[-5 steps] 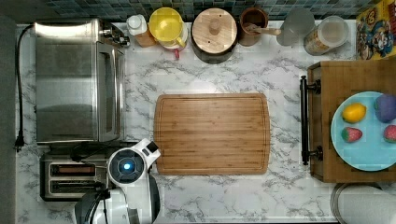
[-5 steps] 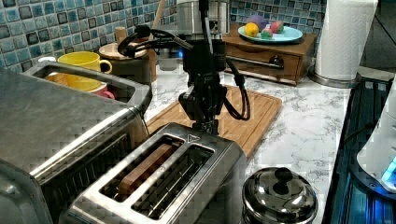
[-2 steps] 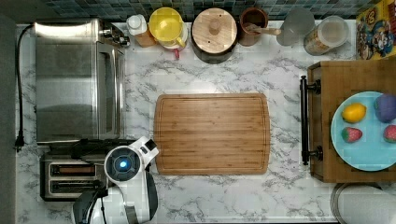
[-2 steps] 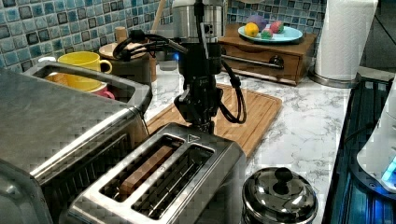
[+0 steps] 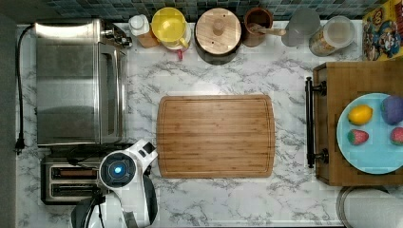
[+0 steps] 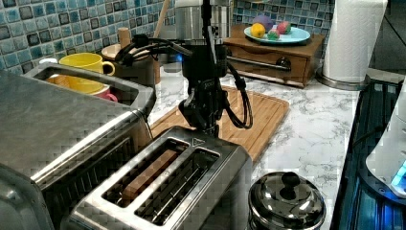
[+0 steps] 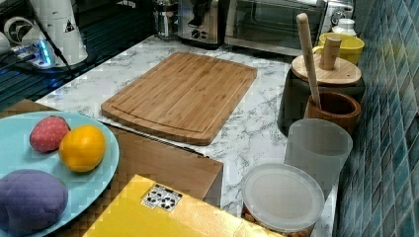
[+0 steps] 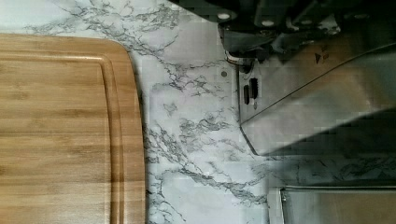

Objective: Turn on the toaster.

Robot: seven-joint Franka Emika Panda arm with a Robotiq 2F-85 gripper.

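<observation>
The gripper (image 6: pixel 203 125) hangs low at the toaster's (image 6: pixel 163 184) lever end; its fingers are closed. In the top view, the toaster sits at eight o'clock.

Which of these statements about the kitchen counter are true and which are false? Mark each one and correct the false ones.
1. The end effector is at the toaster's far end in the left view. True.
2. Fruit lies on the cutting board. False: the board is bare; the fruit is on the blue plate.
3. The toaster stands beside the toaster oven. True.
4. The mug is red. False: it is yellow.
</observation>
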